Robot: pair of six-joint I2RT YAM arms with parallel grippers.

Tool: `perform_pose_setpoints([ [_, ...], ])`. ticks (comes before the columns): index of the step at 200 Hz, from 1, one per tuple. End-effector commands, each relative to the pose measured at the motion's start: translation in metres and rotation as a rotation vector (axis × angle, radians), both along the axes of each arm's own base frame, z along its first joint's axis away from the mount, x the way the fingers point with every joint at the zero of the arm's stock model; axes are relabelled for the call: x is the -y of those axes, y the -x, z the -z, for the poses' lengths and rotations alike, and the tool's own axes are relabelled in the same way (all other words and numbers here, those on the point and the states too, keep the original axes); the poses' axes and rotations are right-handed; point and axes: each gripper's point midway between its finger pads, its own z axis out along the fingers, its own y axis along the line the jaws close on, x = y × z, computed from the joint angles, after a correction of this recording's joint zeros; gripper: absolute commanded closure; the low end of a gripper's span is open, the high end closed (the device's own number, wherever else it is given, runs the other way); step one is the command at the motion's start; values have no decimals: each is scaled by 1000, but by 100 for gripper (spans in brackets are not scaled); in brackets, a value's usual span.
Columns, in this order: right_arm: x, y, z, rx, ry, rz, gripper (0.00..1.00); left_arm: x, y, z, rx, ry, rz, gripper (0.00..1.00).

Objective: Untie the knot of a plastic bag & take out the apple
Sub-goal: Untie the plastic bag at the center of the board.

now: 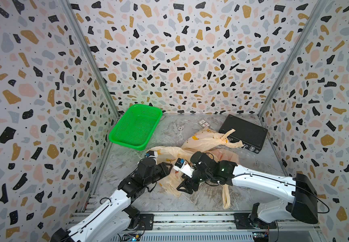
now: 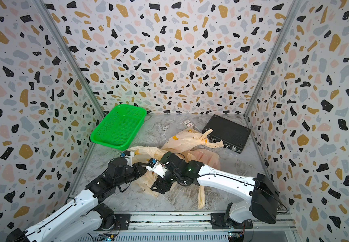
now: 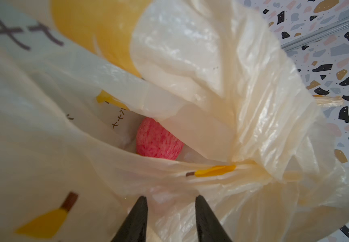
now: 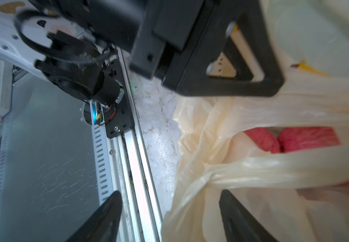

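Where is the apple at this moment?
The apple lies inside the open bag, just beyond the left gripper in the left wrist view; the right wrist view shows it too.

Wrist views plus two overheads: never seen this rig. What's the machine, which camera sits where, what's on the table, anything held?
Two robot arms at a table. The top views come from two overhead cameras, side by side; each wrist view rides an arm, looking past its hand. On the table: a green basket, a black case, a knotted bag, and near the arms an open plastic bag with a red apple inside. The right hand is open, empty. The left hand has its tips apart against bag film; grip unclear.
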Motion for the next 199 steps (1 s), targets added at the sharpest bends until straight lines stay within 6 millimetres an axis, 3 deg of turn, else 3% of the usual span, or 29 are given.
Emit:
perform_pose_setpoints([
  [1,15,-15,-52,62,-22,44,20,-2,7,-2,58,-127,76,69],
  [12,15,-25,-66,91,-18,67,20,4,11,-1,71,-161,123,72],
  [16,20,-42,-69,108,-8,113,20,5,12,1,71,-174,137,73],
  [25,21,-57,-72,147,23,142,20,7,15,6,68,-201,164,76],
  [50,20,-102,-58,286,159,219,19,13,18,16,63,-219,197,78],
  [72,21,-138,-32,298,254,288,19,17,19,21,68,-237,222,78],
  [109,11,-149,14,235,327,246,18,17,25,31,35,-286,257,78],
  [131,14,-157,41,208,386,278,19,15,30,40,6,-312,274,78],
  [148,23,-173,49,193,402,346,35,10,36,51,-45,-351,290,81],
  [177,57,-220,54,171,417,555,99,-6,51,75,-170,-434,284,90],
  [199,84,-251,54,168,418,695,100,-19,59,90,-241,-464,242,93],
])
